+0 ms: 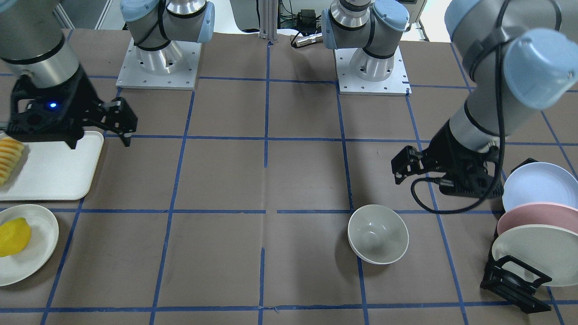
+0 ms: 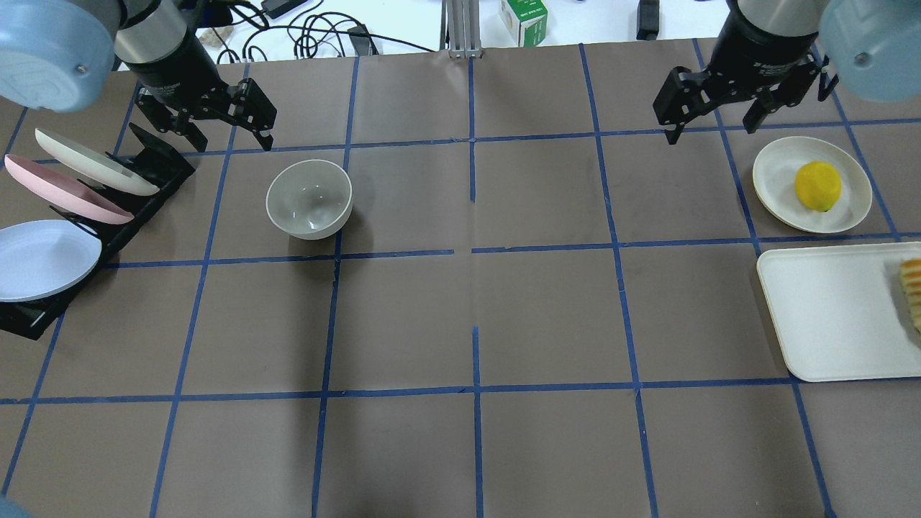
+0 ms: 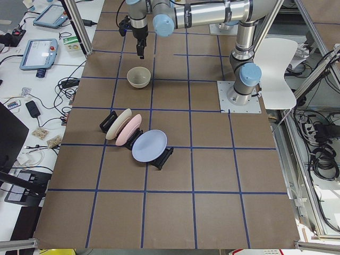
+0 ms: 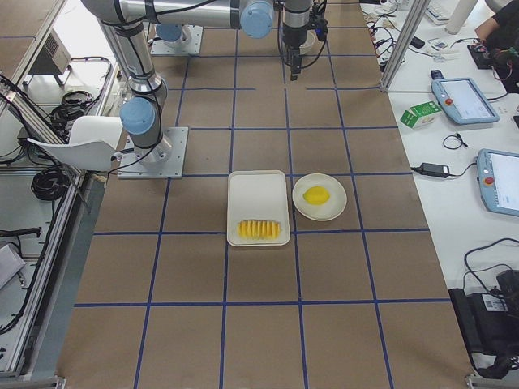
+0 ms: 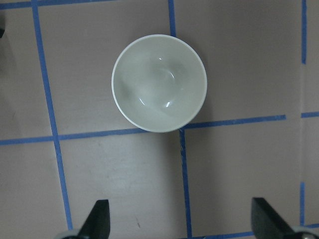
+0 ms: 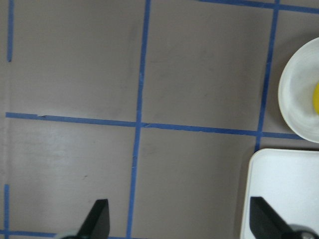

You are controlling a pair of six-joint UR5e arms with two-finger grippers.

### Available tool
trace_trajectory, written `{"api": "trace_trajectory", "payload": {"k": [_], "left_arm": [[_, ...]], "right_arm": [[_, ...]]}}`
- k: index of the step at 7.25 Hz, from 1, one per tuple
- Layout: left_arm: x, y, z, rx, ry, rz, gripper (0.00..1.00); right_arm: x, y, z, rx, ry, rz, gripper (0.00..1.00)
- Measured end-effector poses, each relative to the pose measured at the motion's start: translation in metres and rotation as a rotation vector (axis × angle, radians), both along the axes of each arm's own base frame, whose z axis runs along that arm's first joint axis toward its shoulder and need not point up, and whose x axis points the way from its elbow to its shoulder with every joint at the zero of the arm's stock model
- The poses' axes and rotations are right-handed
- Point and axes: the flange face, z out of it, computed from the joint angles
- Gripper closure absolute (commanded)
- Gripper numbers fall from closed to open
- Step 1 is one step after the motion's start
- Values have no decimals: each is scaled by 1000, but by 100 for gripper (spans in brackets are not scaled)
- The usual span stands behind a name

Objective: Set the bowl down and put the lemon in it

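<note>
Straddling tape line: bowl (lemon apart)

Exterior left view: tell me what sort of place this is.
Likely a robotics lab: an arm bolted to a tape-gridded table, with control tablets and loose cables alongside.

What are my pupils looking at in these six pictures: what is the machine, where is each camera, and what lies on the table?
Two robot arms stand at a brown table marked with blue tape. Two pictures look down on it from opposite sides, two from its ends, and two from cameras on the wrists. The left gripper hangs open near an upright, empty bowl. The right gripper is open too, near a plate that carries the lemon. Beside that, a white tray holds sliced fruit. Three pastel plates stand in a black rack. Nothing is held.
</note>
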Motion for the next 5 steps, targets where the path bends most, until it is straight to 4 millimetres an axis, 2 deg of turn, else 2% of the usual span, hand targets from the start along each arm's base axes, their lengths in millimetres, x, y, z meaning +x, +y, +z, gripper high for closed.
{"api": "trace_trajectory", "payload": {"k": [1, 3, 4, 5], "left_arm": [[15, -21, -42, 20, 6, 4, 0], [26, -39, -120, 41, 36, 11, 0], [27, -40, -148, 43, 43, 12, 0], [28, -39, -170, 47, 46, 15, 0]], "right_arm": [[-53, -14, -9, 5, 10, -30, 0], [-151, -46, -42, 9, 26, -23, 0], [-185, -65, -65, 26, 30, -10, 0], [-209, -83, -95, 52, 27, 23, 0]]}}
